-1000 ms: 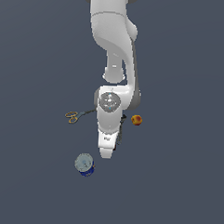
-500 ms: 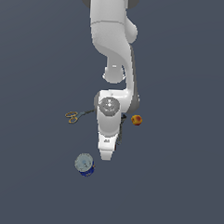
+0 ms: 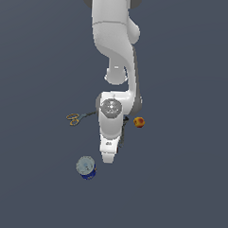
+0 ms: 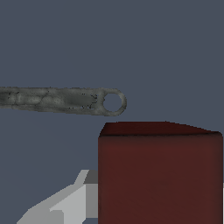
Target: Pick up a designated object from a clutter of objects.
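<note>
Fully lowered, the end effector (image 4: 131,205), grip unclear, hangs by the dark red box (image 4: 159,173) on plain grey floor (image 3: 188,186).

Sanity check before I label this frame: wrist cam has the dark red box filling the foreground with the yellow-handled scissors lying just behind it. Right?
Not quite. In the wrist view the thing lying just behind the dark red box is the grey metal wrench-like tool, with a ring hole at its end, not the scissors. The yellow-handled scissors show only in the exterior view, off to that view's left of the arm. The box does fill the foreground.
</note>
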Action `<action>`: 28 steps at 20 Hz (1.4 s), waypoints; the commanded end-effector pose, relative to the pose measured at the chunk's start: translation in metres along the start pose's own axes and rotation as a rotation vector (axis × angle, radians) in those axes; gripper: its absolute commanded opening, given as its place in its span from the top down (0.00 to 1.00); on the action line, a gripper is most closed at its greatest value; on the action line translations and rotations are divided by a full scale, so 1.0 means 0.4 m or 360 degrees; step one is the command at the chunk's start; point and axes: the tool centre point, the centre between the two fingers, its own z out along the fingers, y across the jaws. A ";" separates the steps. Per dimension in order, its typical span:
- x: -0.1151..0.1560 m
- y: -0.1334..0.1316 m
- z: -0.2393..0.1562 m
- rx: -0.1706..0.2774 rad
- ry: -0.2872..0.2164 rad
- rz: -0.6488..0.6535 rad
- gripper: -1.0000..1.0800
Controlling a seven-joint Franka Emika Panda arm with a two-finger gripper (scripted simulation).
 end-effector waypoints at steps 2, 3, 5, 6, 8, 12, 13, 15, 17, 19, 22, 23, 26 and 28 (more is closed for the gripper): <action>0.003 -0.003 -0.008 -0.0001 0.0000 -0.0001 1.00; 0.005 -0.005 -0.013 -0.0001 0.0000 -0.0001 1.00; 0.009 -0.010 -0.025 -0.0001 0.0000 -0.0001 1.00; 0.013 -0.014 -0.033 -0.0001 -0.0001 -0.0001 1.00; 0.019 -0.022 -0.051 -0.0001 -0.0001 -0.0001 1.00; 0.038 -0.045 -0.101 -0.0001 -0.0001 -0.0001 1.00; 0.044 -0.052 -0.116 -0.0001 -0.0002 -0.0001 1.00; 0.056 -0.067 -0.150 -0.0001 -0.0003 -0.0002 1.00; 0.070 -0.084 -0.188 -0.0001 -0.0004 -0.0002 1.00; 0.086 -0.102 -0.229 -0.0001 -0.0004 -0.0002 1.00; 0.109 -0.130 -0.292 -0.0001 -0.0004 -0.0002 1.00; 0.118 -0.140 -0.314 -0.0001 -0.0005 -0.0002 1.00; 0.142 -0.168 -0.379 -0.0001 -0.0005 -0.0002 1.00; 0.159 -0.187 -0.424 -0.0001 -0.0005 -0.0002 1.00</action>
